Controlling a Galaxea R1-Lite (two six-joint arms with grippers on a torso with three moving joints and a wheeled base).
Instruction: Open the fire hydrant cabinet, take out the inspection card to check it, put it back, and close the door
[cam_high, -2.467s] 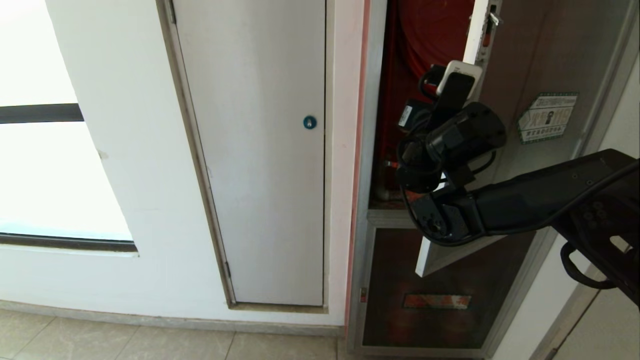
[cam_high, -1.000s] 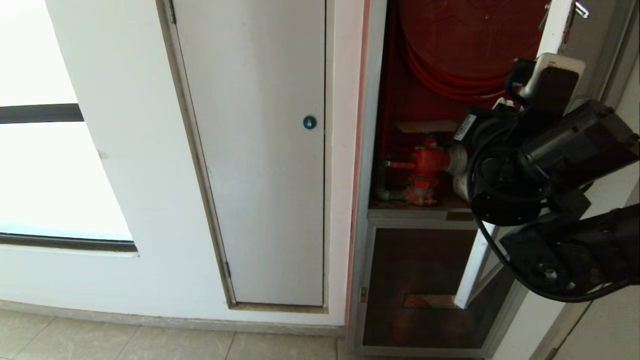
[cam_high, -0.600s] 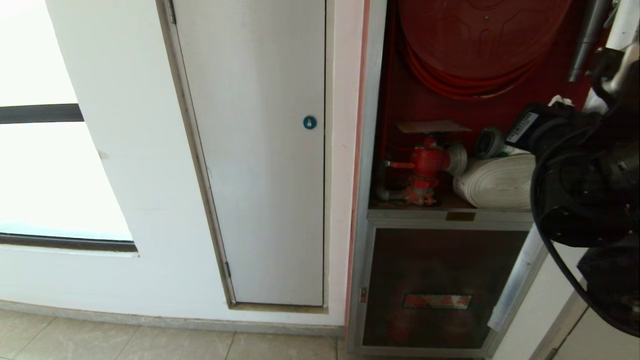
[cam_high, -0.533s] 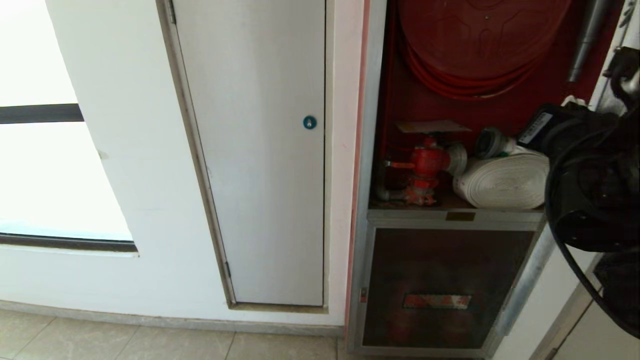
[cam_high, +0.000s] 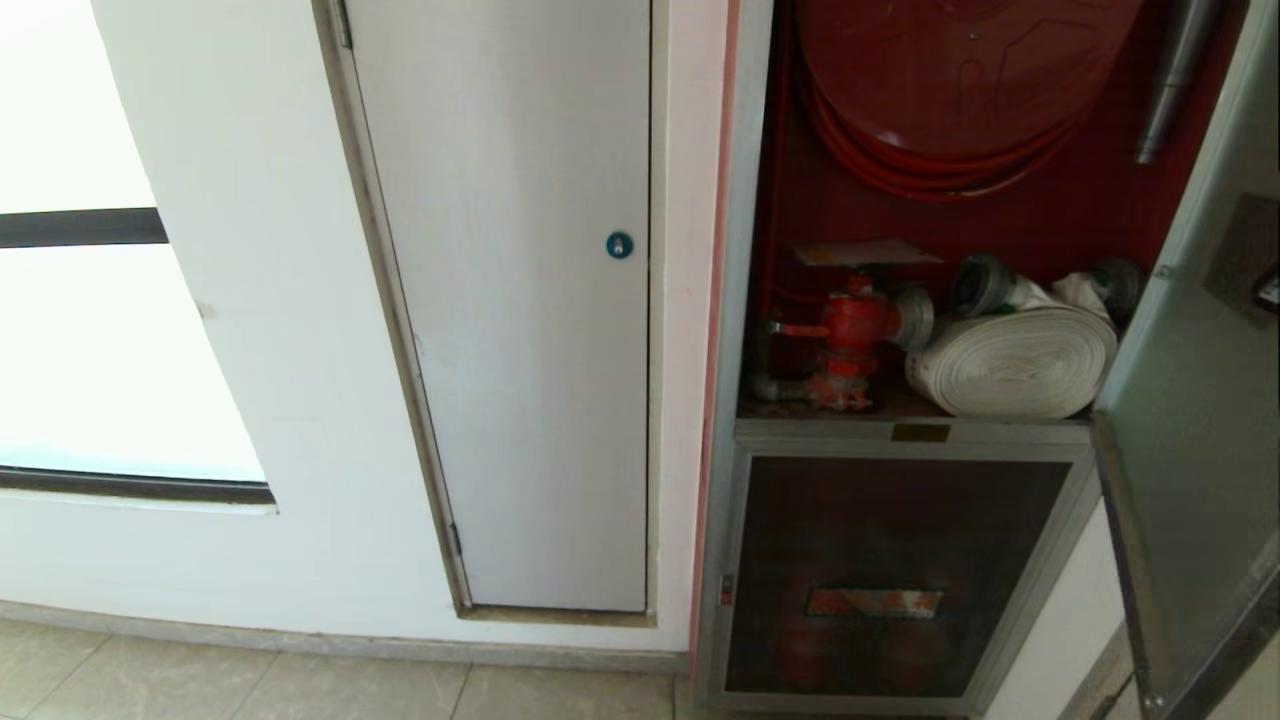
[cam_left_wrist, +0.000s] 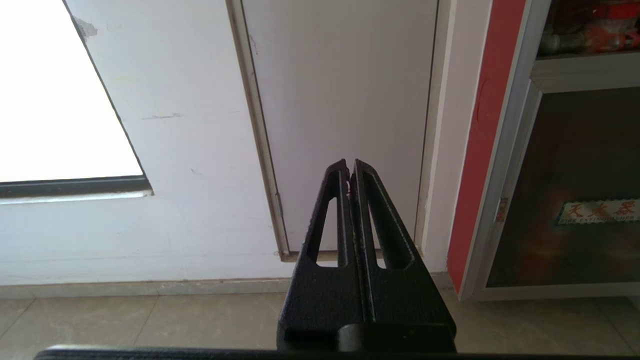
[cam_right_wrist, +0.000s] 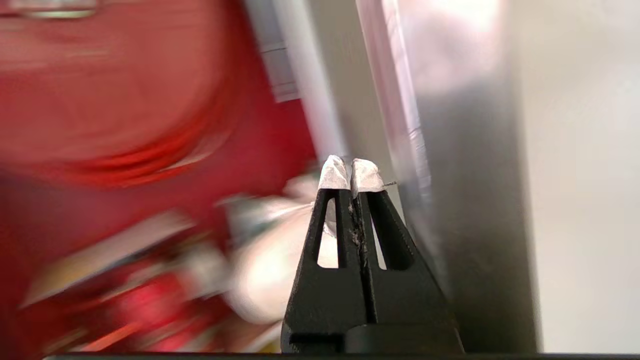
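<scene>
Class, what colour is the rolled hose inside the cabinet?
White; the rolled hose shows best in the head view.

The head view looks down at the wall and the fire hydrant cabinet (cam_high: 900, 250); both wrist views face it low, the right nearest.

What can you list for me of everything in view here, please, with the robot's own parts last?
fire hydrant cabinet: one, silver frame, red inside, open, right of the wall.
door: one, tinted glass, swung open at far right.
hose reel: one, red, upper cabinet.
valve: one, red, on the shelf.
rolled hose: one, white, beside the valve.
nozzle: one, grey, upper right.
lower glass door: one, dark, shut.
panel door: one, grey-white, blue lock.
left gripper: shut, parked low.
right gripper: shut, empty, by the door frame.
</scene>
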